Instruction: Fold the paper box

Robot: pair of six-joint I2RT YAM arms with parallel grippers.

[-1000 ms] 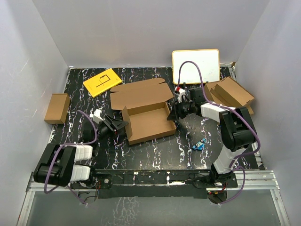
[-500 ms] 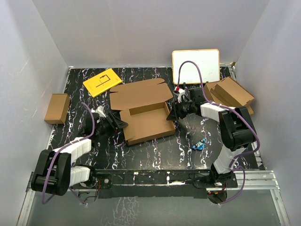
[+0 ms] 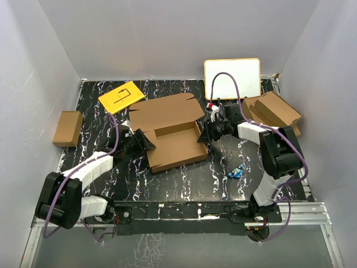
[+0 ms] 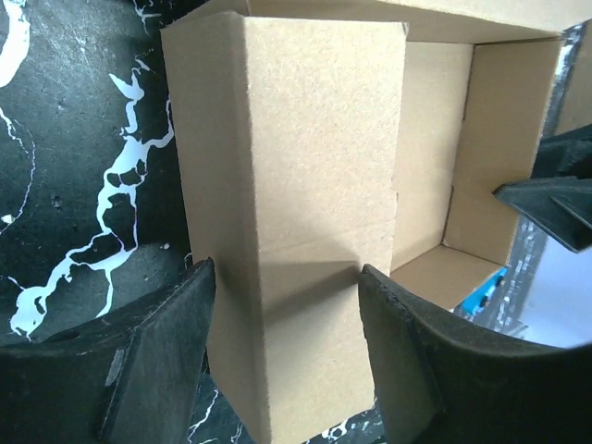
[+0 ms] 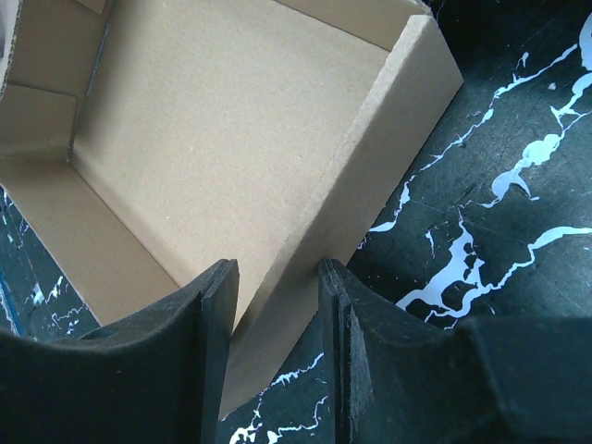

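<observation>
Between the two grippers, the paper box (image 3: 177,146) sits on the tabletop (image 3: 184,181). Its long axis runs from one gripper across to the other, so each arm has its own end wall and neither is nearer. The left gripper (image 4: 287,277) straddles the broad, upright left end panel. The right gripper (image 5: 277,270) pinches the thinner right wall, with the tray floor just inward. The cardboard is plain brown, matte, finely grained and creased square. Beyond both grippers the lid panel (image 3: 167,110) lies flat and unfolded on black, white-veined marble.
</observation>
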